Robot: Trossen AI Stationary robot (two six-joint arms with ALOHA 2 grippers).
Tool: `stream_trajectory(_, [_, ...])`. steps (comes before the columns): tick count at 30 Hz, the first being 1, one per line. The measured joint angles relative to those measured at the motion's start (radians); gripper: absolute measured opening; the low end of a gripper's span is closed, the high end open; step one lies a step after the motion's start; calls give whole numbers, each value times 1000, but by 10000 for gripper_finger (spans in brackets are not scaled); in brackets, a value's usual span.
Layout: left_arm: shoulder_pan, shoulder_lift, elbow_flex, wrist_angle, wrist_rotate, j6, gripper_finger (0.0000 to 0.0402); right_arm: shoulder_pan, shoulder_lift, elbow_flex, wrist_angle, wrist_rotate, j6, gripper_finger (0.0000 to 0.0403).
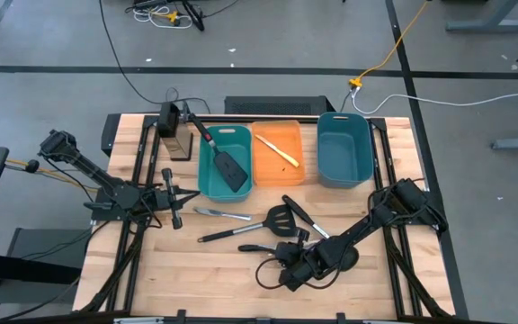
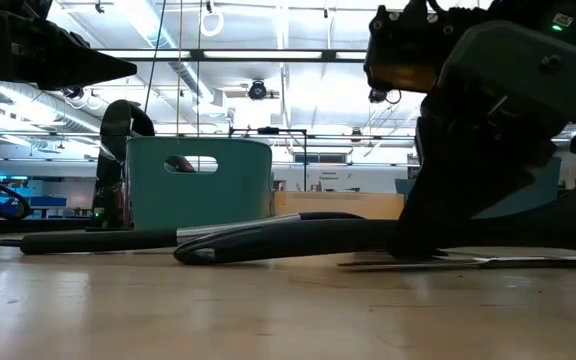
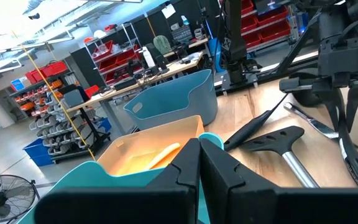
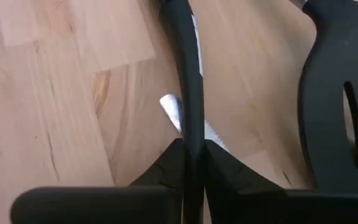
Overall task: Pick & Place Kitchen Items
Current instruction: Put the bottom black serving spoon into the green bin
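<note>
My right gripper (image 1: 288, 263) is low over the table's near middle, shut on a slim black utensil handle (image 4: 188, 74). A silver knife blade (image 4: 174, 112) lies under that handle, and a black slotted spatula (image 4: 344, 93) lies beside it. More black utensils (image 1: 281, 219) and a silver knife (image 1: 221, 213) lie on the table. A black spatula with a red-tipped handle (image 1: 227, 162) lies in the left teal bin. My left gripper (image 1: 183, 195) is shut and empty at the table's left; it also shows in the left wrist view (image 3: 199, 152). My right gripper pinches the slim black handle (image 4: 189, 134) between its two fingers, one on each side. The fingers come down from above, slanting from the table's right. In the low view the handle lies low, its free end (image 2: 193, 254) on the table.
Three bins stand in a row at the far side: a teal one (image 1: 207, 180), an orange one (image 1: 302, 171) with a pale-handled item inside, and a second teal one (image 1: 343, 171). A black box (image 1: 176, 135) stands at the far left. Bare wood lies at the near left.
</note>
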Motion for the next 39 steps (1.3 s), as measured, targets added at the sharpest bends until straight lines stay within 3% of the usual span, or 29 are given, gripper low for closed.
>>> stream_trajectory(10, [0,0,0,0,0,0,14,0,-24,47,-16,-23,-58,41])
stream_trajectory(16, [0,0,0,-3,0,-8,14,10,-159,49,-38,70,-202,41])
stream_trajectory(21, [0,0,0,-3,0,-27,14,36,-350,23,-77,184,-329,41])
stream_trajectory(26, [0,0,0,-3,0,-27,14,74,-667,-160,14,304,-424,41])
stream_trajectory(29, [0,0,0,-3,0,-27,14,91,-874,-343,227,301,-505,41])
stream_trajectory(34, [0,0,0,-3,0,-27,14,95,-1143,-690,767,224,-728,41])
stream_trajectory(39, [0,0,0,-6,0,-36,14,94,-1298,-898,866,344,-703,41])
